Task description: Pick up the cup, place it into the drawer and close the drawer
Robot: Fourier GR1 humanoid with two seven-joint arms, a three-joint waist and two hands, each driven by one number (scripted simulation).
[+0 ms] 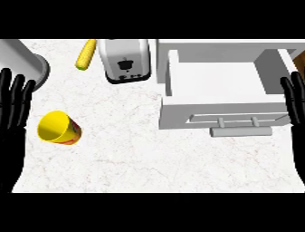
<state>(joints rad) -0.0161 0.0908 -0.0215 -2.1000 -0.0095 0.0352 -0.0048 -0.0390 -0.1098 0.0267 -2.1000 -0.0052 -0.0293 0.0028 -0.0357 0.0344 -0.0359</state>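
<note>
Left hand point(4, 106): resting at the left edge, fingers straight up, holding nothing.
Cup point(59, 128): yellow, standing upright just right of that hand, mouth facing up, so you'd likely do best wrapping round its body rather than pinching the rim.
Corn point(85, 54) and toaster point(124, 61): far side, well apart from the cup; no obstacle.
Drawer point(215, 84): pulled open on the right, nothing inside, handle point(241, 131) on the near face; lift high enough to clear its front wall.
Right hand point(303, 97): at the right edge, fingers released and upright, just beside the drawer, handy for the push shut.

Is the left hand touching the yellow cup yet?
Apart. The head view shows bare counter between the left hand and the cup.
</note>
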